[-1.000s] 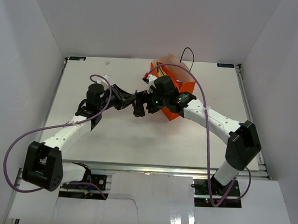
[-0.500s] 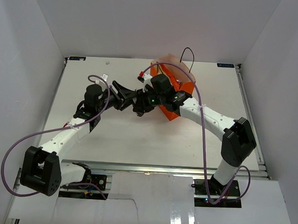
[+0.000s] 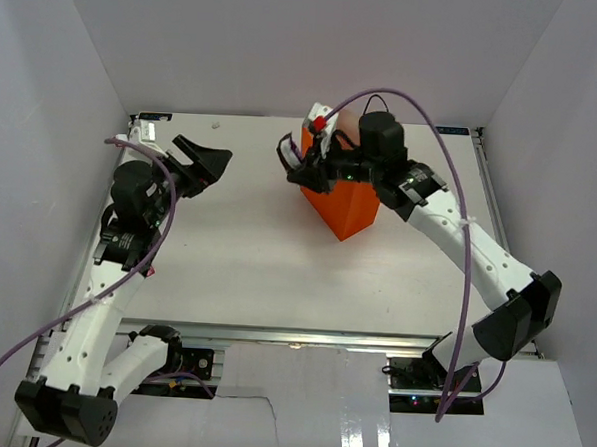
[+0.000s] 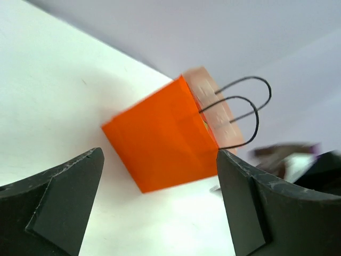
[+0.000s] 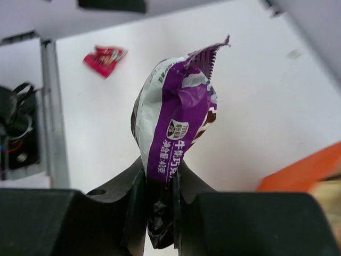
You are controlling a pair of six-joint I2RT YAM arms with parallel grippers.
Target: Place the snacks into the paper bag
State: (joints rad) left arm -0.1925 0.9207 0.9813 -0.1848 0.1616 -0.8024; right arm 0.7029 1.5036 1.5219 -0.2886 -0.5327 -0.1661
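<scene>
The paper bag (image 3: 347,211) stands upright at the back middle of the table, bright orange with black loop handles (image 4: 242,106). My right gripper (image 3: 301,171) hovers at the bag's left upper edge. It is shut on a purple and white crinkled snack packet (image 5: 176,122), which sticks up between the fingers of that gripper (image 5: 160,205). A small red wrapper (image 5: 105,57) lies flat on the table. My left gripper (image 3: 204,162) is wide open and holds nothing, well left of the bag. Seen from the left wrist, the bag (image 4: 160,144) sits beyond the open left gripper (image 4: 160,213).
White walls close in the table on three sides. A metal rail (image 5: 50,112) runs along the table edge near the red wrapper. The right arm's purple cable (image 3: 451,181) arcs over the bag.
The two grippers were together left of the bag. The left gripper opened and drew back far left. The right gripper shut on the purple packet and rose toward the bag's top.
</scene>
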